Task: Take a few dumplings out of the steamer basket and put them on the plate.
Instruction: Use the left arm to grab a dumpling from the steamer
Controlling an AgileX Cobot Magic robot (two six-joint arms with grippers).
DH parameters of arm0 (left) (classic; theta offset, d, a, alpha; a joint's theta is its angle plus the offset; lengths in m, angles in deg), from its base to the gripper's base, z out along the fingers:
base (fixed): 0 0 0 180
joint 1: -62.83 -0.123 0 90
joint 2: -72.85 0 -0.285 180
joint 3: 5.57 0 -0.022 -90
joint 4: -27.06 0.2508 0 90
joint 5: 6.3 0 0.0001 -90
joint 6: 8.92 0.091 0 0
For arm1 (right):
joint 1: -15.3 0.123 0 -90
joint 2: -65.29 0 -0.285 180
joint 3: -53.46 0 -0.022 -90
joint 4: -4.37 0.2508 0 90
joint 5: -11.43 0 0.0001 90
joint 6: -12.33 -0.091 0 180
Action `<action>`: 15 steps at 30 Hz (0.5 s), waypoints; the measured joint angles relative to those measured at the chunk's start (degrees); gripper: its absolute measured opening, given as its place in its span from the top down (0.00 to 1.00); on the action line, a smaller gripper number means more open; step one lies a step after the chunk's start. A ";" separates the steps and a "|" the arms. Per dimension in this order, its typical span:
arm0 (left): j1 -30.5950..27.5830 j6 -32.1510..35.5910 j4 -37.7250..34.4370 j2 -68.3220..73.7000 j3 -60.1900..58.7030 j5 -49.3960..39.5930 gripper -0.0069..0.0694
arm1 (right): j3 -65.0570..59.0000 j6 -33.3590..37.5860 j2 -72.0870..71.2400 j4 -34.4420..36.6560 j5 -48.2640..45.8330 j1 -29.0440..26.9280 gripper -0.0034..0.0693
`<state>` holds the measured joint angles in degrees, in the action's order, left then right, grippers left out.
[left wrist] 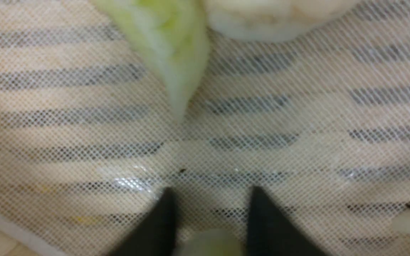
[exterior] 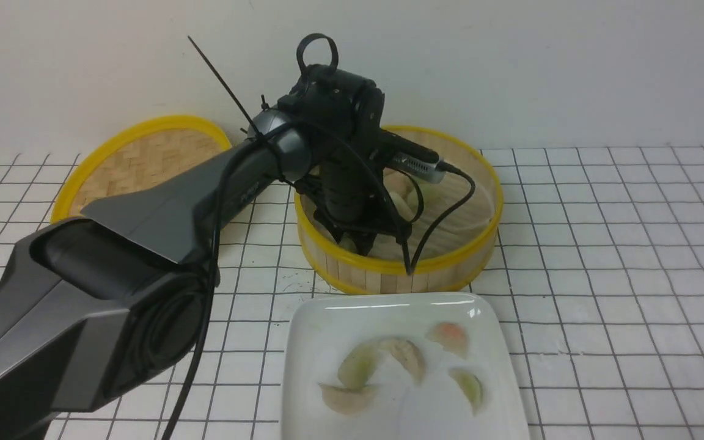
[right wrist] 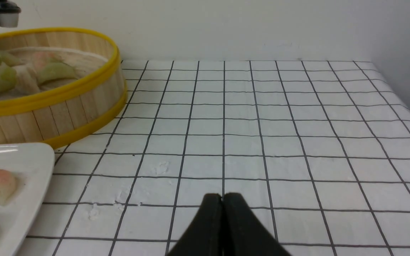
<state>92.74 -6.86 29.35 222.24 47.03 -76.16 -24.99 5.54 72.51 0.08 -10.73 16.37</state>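
Left claw [left wrist: 212, 213] above the steamer's slatted floor [left wrist: 247, 124], white wall [exterior: 541, 67] behind.

I am facing a plain, pale wall [exterior: 572, 73] that is rising behind the table [exterior: 602, 244]. A white covering with a grid of dark lines is spreading over the tabletop and running back to the wall. Soft light is falling across the room, and small glossy patches are shining on the covering.
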 joint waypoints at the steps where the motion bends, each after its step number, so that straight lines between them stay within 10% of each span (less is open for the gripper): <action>1: 0.37 0.00 0.93 0.14 0.70 0.10 0.78 | 0.00 0.00 0.00 0.00 0.00 0.00 0.97; 15: 1.35 -0.21 -0.38 -17.11 -1.75 -0.74 0.84 | 0.00 0.00 0.00 0.00 0.00 0.00 0.97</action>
<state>94.08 -7.07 28.98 205.13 45.28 -76.90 -24.99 5.54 72.51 0.08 -10.73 16.37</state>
